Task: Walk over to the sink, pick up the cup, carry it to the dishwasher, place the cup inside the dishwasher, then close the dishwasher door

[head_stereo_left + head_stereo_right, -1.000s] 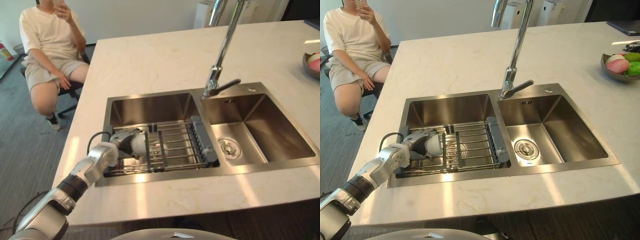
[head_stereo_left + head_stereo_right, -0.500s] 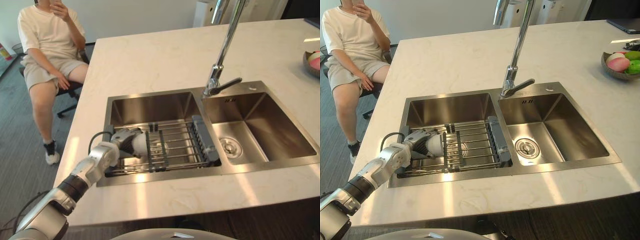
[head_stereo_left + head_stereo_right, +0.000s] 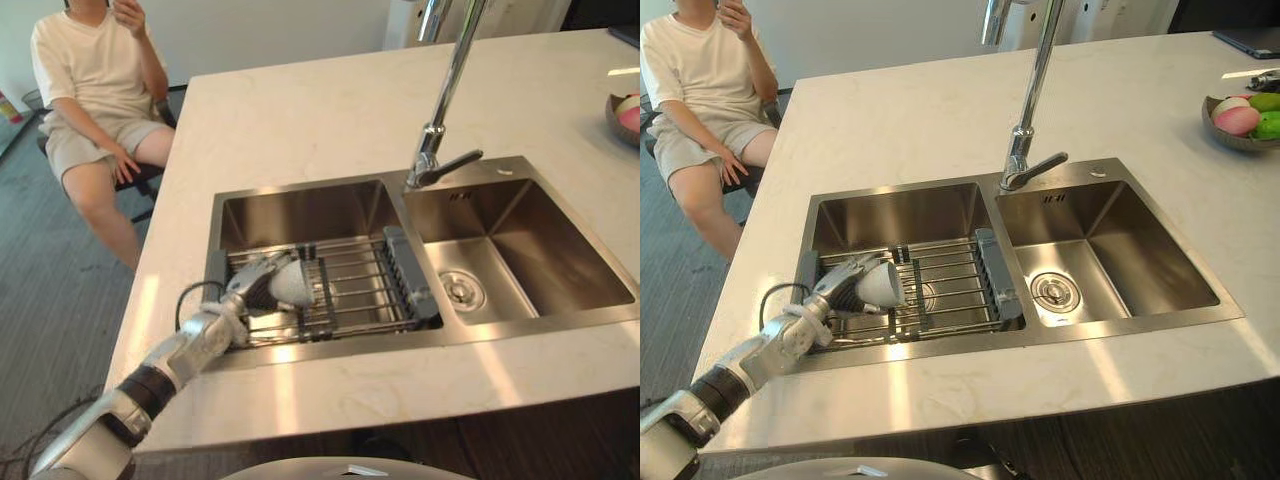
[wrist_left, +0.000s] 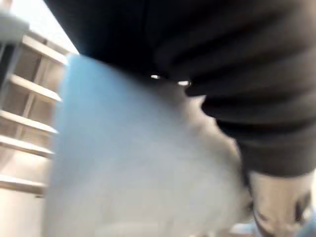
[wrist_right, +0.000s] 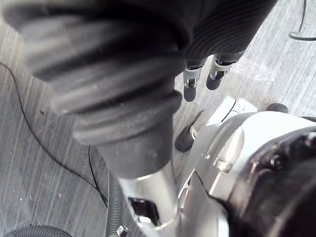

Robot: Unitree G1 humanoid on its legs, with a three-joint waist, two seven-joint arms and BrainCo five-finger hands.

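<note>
A pale cup (image 3: 298, 283) lies tilted on its side just above the wire rack (image 3: 365, 290) in the left basin of the steel sink (image 3: 300, 212). My left hand (image 3: 252, 284) reaches into the basin from the lower left, its fingers curled round the cup's near end. In the left wrist view the cup (image 4: 123, 168) shows light blue, pressed against the hand's dark cover, with rack bars beside it. My right hand (image 5: 197, 74) hangs beside my body over the floor with its fingers straight and holds nothing.
A tall tap (image 3: 440, 110) stands between the two basins; the right basin (image 3: 520, 250) holds a drain only. A fruit bowl (image 3: 1240, 120) sits at the counter's far right. A person (image 3: 90, 90) sits on a chair beyond the counter's left end.
My left hand has closed round the cup and lifted and tilted it off the rack, shifting slightly right. The seated person has moved a leg.
</note>
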